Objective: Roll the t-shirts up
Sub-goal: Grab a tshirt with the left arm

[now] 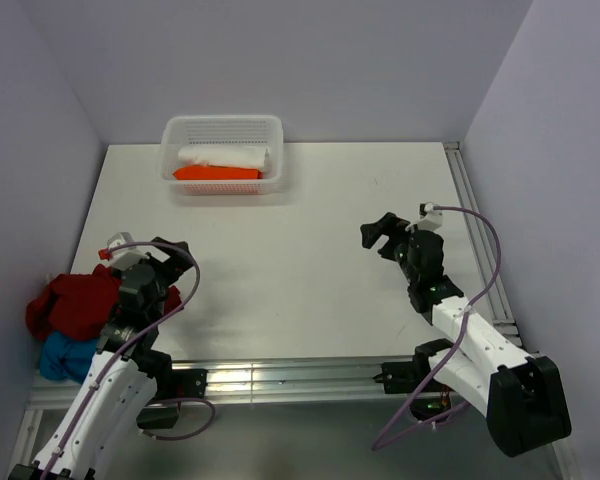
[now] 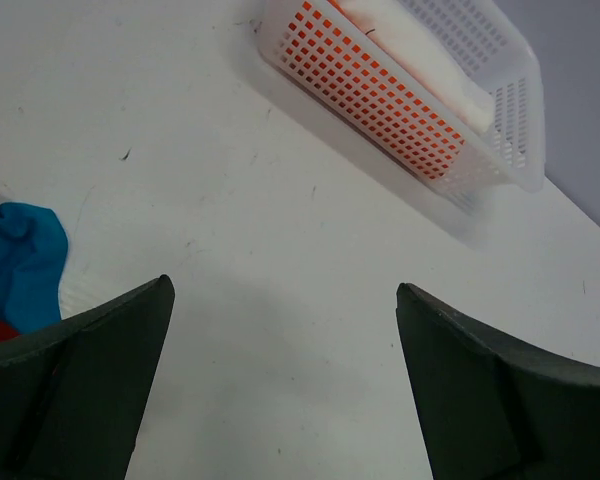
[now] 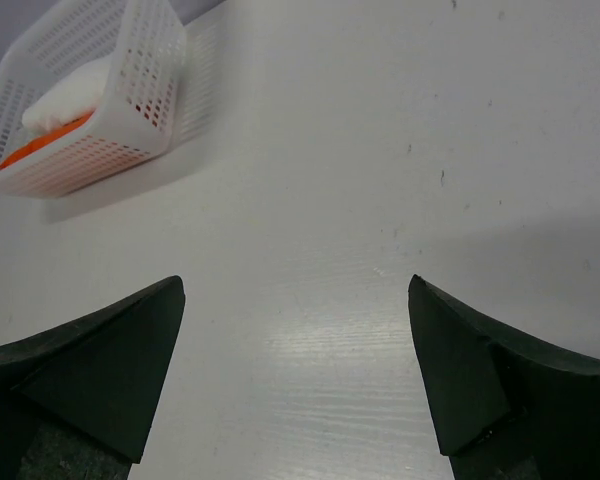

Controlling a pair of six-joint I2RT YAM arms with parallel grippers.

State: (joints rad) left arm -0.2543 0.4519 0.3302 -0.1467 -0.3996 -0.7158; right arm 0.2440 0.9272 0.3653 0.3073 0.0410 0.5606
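A dark red t-shirt [image 1: 75,300] lies in a heap at the table's left edge, with a teal-blue t-shirt [image 1: 65,358] bunched just in front of it. An orange roll [image 1: 215,173] and a white roll [image 1: 225,156] lie in the white basket [image 1: 222,125] at the back. My left gripper [image 1: 177,268] stands open right beside the red heap, holding nothing. In the left wrist view the left gripper [image 2: 283,285] hangs over bare table, the teal-blue t-shirt [image 2: 20,260] at far left. My right gripper [image 1: 375,238] is open over the table's right half, with nothing between its jaws [image 3: 296,281].
The basket [image 2: 500,130] shows in both wrist views [image 3: 150,70], far ahead of the fingers. Aluminium rails run along the table's near edge [image 1: 280,380] and right side [image 1: 475,220]. Grey walls close in the left, back and right.
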